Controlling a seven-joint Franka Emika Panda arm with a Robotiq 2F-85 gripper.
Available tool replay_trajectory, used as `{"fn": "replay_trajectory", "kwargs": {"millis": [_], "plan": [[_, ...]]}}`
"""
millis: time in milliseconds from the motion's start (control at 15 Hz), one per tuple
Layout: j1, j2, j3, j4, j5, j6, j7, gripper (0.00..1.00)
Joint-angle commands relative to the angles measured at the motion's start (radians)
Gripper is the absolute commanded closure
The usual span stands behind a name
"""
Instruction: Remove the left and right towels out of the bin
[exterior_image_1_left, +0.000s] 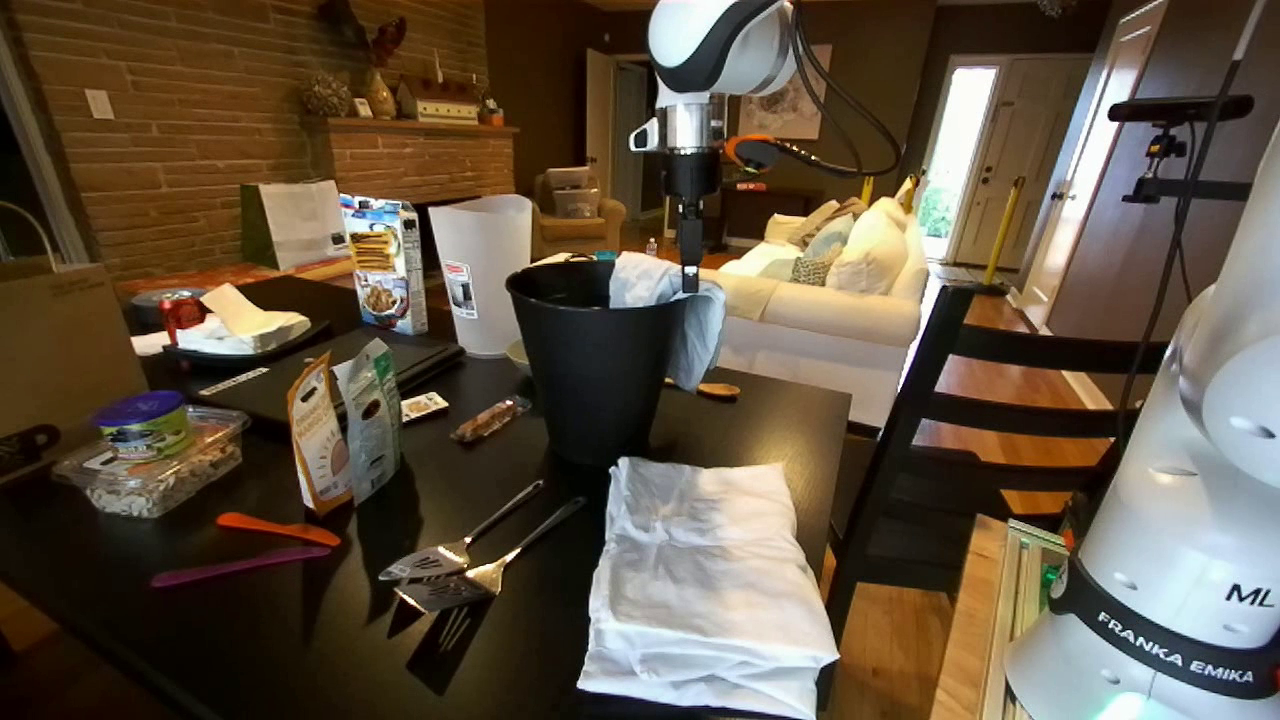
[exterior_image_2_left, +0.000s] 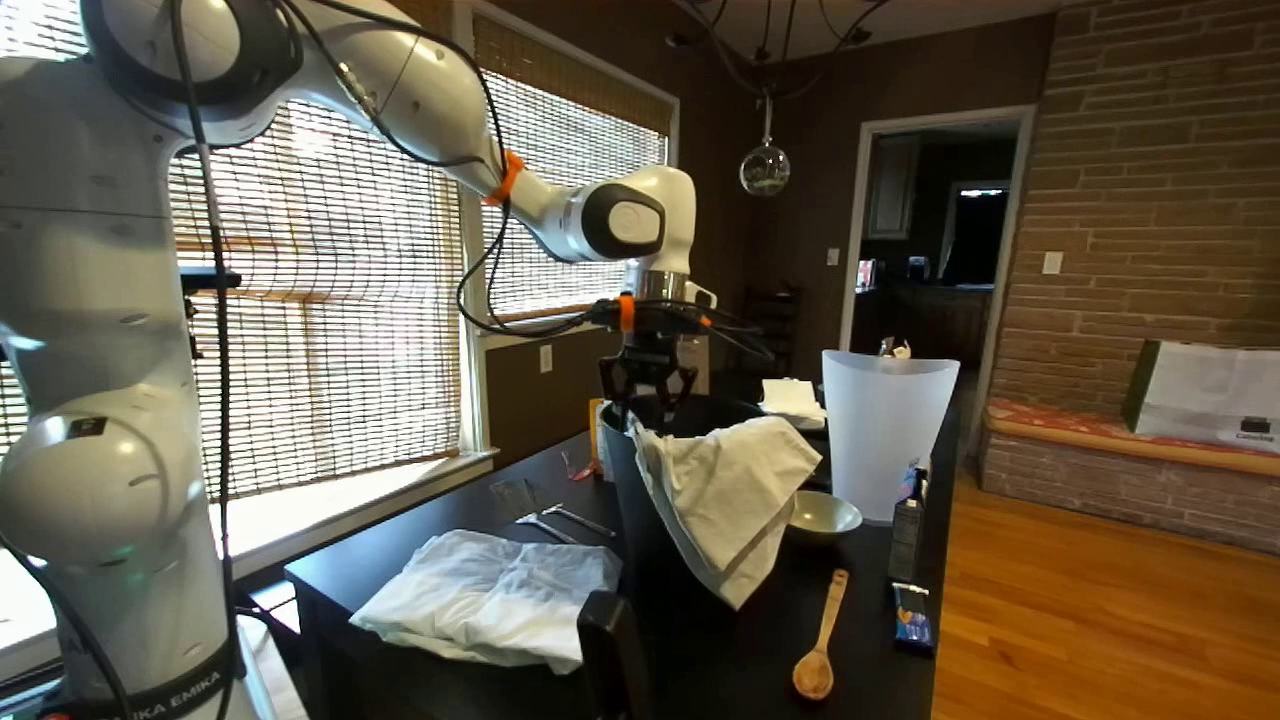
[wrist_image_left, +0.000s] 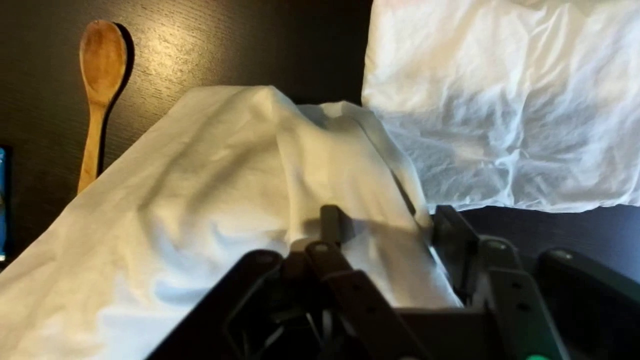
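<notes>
The tall black bin stands upright on the dark table. The pale bluish-white towel hangs over its rim, part inside and part down the outside; it looks cream in an exterior view. The large white towel lies folded on the table beside the bin, also in the wrist view. My gripper points down at the rim over the hanging towel. In the wrist view my gripper is open, with a fold of this towel between its fingers. Whether the fingers touch it I cannot tell. The bin's inside is mostly hidden.
A wooden spoon and a bowl lie near the bin. A translucent white container stands behind it. Metal spatulas and snack pouches are on the table. A black chair stands at the table edge.
</notes>
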Motion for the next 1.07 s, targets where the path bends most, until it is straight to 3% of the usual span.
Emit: {"fn": "replay_trajectory", "kwargs": {"millis": [0,200,533,1000], "plan": [[0.001,-0.019,0.001,-0.027,-0.022,0.037,-0.01,0.76],[0.0,-0.016,0.0,-0.02,-0.019,0.059,-0.004,0.98],[0.0,-0.015,0.0,-0.001,-0.019,0.064,0.0,0.99],[-0.017,-0.014,-0.023,0.163,-0.011,-0.011,0.008,0.99]]}}
